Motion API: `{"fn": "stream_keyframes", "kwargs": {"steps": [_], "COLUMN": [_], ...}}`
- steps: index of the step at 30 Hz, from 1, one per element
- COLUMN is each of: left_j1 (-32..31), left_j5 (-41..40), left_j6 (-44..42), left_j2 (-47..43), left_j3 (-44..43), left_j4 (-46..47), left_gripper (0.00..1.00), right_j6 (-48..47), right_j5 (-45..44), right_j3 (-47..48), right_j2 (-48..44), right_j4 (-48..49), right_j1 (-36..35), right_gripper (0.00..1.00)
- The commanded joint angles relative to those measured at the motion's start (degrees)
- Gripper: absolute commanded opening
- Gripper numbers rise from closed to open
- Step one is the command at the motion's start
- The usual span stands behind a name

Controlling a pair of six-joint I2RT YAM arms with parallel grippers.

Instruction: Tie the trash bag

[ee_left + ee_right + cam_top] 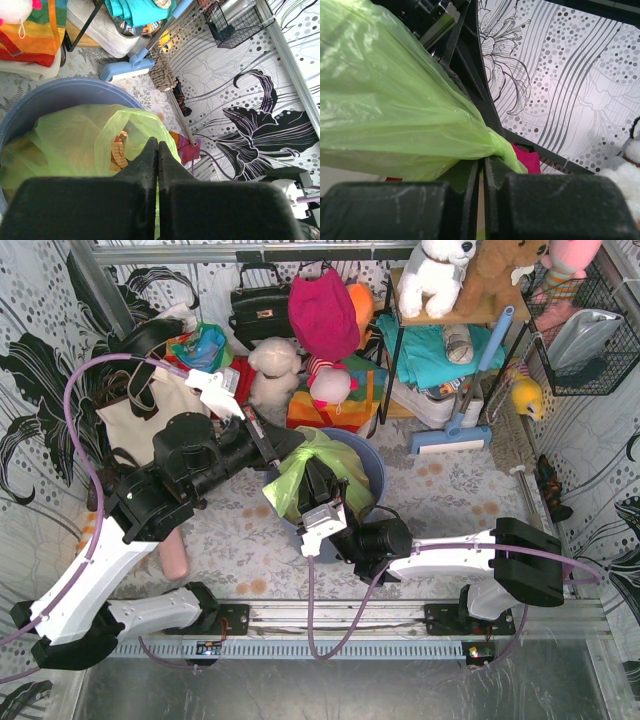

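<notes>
The lime-green trash bag (296, 483) sits in the round blue-grey bin (372, 468), its top gathered up above the rim. My left gripper (293, 444) comes in from the left at the bag's upper edge. In the left wrist view this gripper (158, 142) is shut, a thin strip of the green trash bag (70, 140) pinched between its pads, with brownish waste showing through inside the bin (40, 97). My right gripper (318, 480) reaches up from the near side. In the right wrist view it (482, 162) is shut on a bunched twist of the trash bag (395, 100).
A cream tote bag (150, 405) stands at the back left. Soft toys and a red bag (322, 315) crowd behind the bin. A blue mop (452, 435) leans on a shelf rack at the back right, near a wire basket (585, 340). A pink object (175, 560) lies by the left arm.
</notes>
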State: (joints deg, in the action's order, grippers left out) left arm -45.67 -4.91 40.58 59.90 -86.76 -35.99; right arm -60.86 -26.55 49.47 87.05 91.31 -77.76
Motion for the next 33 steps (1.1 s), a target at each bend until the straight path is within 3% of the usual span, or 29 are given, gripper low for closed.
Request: {"fn": "stream_keyframes", "kwargs": {"steps": [1, 4, 23, 27, 28, 29, 33], "left_j1": [-0.21, -0.21, -0.21, -0.21, -0.21, -0.21, -0.21], "left_j5": [-0.19, -0.05, 4.54, 6.34, 6.35, 5.79, 1.26], "left_j6": [-1.23, -1.59, -4.19, -4.99, -4.87, -4.75, -4.34], "left_j2": [-0.32, -1.16, -5.05, -5.72, -5.9, -6.03, -6.49], "left_j3": [-0.17, 0.41, 5.62, 7.02, 7.26, 7.34, 6.72], "left_j4": [2.8, 4.75, 20.01, 21.76, 21.82, 21.54, 18.23], "left_gripper": [0.0, 0.0, 0.0, 0.0, 0.02, 0.11, 0.55], "right_j6": [1.25, 1.34, 1.19, 1.01, 0.96, 0.92, 0.92], "right_j5": [1.11, 1.04, 0.63, 0.78, 0.78, 0.77, 0.87], "right_j3": [0.41, 0.29, -0.21, -0.23, -0.21, -0.18, -0.3], "right_j2": [-1.0, -1.0, -1.09, -1.18, -1.18, -1.18, -1.26], "right_j4": [5.64, 5.64, 5.64, 5.64, 5.64, 5.64, 5.64], "right_j1": [-0.21, -0.2, -0.2, -0.2, -0.2, -0.2, -0.2], "right_gripper": [0.06, 0.13, 0.16, 0.04, 0.01, 0.0, 0.0]}}
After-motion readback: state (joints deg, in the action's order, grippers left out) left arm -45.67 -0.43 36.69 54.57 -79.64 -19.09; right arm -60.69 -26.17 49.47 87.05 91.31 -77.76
